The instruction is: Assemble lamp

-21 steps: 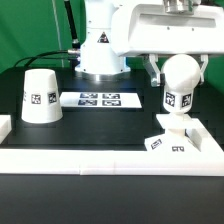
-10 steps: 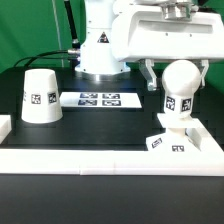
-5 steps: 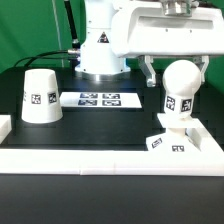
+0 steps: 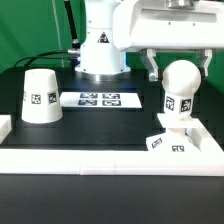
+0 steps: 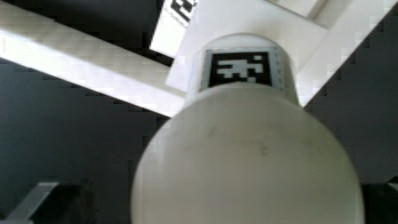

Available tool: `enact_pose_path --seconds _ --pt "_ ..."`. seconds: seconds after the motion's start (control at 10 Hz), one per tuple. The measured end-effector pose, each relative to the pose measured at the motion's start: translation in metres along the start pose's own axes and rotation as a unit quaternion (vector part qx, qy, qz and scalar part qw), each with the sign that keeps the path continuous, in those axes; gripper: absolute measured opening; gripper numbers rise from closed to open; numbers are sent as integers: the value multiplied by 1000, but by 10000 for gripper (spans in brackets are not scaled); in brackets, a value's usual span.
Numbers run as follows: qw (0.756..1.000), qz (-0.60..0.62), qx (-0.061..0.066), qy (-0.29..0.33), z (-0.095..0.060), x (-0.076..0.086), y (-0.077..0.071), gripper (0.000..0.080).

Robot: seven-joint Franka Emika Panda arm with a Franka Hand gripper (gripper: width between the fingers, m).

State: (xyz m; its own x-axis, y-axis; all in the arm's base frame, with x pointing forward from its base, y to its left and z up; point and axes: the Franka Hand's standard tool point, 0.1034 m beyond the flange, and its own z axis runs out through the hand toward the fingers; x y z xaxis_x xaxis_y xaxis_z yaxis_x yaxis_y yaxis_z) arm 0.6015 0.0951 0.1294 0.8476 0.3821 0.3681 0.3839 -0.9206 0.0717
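Black tabletop (image 4: 105, 128) w/ a raised white border (image 4: 90, 158) along its near edge fills the exterior view; robot arm (image 4: 100, 45) stands at the back, marker board (image 4: 97, 99) flat in front of it. Lamp shade (image 4: 40, 95) sits wide end down at the exterior view's left, well apart from the rest, prob. parked there until it is wanted. Base (image 4: 172, 142) is at the exterior view's right, close to the border, which likely braces it vs. sliding. Bulb (image 4: 178, 88) stands upright on the base, stem down, tag facing the camera. Gripper (image 4: 178, 72) hangs over it w/ fingers (image 4: 152, 67) spread to either side of the round head; a gap shows on both sides, so the jaws are apart and hold nothing. Wrist view looks at the bulb at a slant, low in shot, i.e. the tool is tilted off its axis. Whether the stem is fully seated can't be told from either view. Judged progress: bulb-to-base step at or near its end; shade not yet fitted. Risk: nudging the bulb sideways when the fingers lift off.
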Motion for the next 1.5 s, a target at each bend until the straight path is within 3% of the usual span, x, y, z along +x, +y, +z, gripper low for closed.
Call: enact_pose_path --seconds 0.1,0.4,0.6,1.4,1.5 --pt "1000 0 5 -15 2 -4 -2 699" --pt "992 8 40 -120 3 -11 -11 699" --pt "985 9 53 -165 6 -19 -15 699" --pt "988 5 50 -147 3 4 -6 699" --pt "988 5 50 -146 4 4 -6 576"
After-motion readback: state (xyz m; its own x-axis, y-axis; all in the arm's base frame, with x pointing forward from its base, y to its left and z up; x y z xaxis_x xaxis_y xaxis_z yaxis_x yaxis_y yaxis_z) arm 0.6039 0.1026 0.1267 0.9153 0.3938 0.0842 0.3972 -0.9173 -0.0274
